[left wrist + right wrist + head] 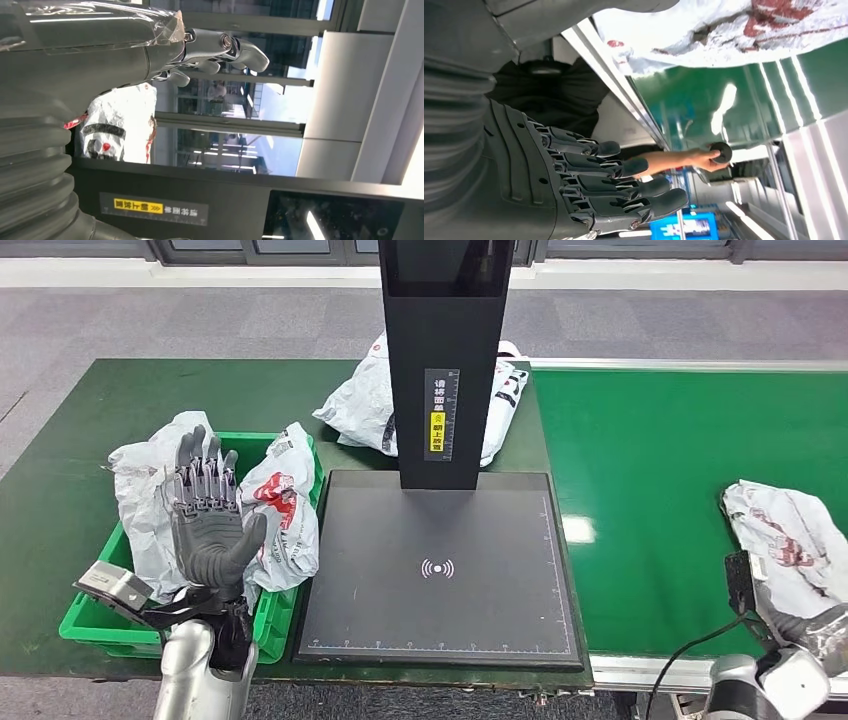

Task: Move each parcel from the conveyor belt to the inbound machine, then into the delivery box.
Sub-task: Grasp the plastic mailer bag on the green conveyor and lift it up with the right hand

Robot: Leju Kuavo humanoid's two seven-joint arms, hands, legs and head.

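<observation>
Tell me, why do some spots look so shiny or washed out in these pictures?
Head view: ceiling lights bounce off the glossy green belt as a white patch; the dark scanner plate stays matte. Left wrist view: bright windows behind the left hand wash out the background. Right wrist view: light streaks stripe the belt, and the close parcel looks overexposed.

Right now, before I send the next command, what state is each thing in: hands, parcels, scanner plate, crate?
left hand: open, raised over the crate, holding nothing
right hand: open, fingers straight, empty
green crate: holds two white parcels
parcel on conveyor belt: lying flat, not gripped
inbound machine plate: bare
parcel behind machine column: resting on the table
</observation>
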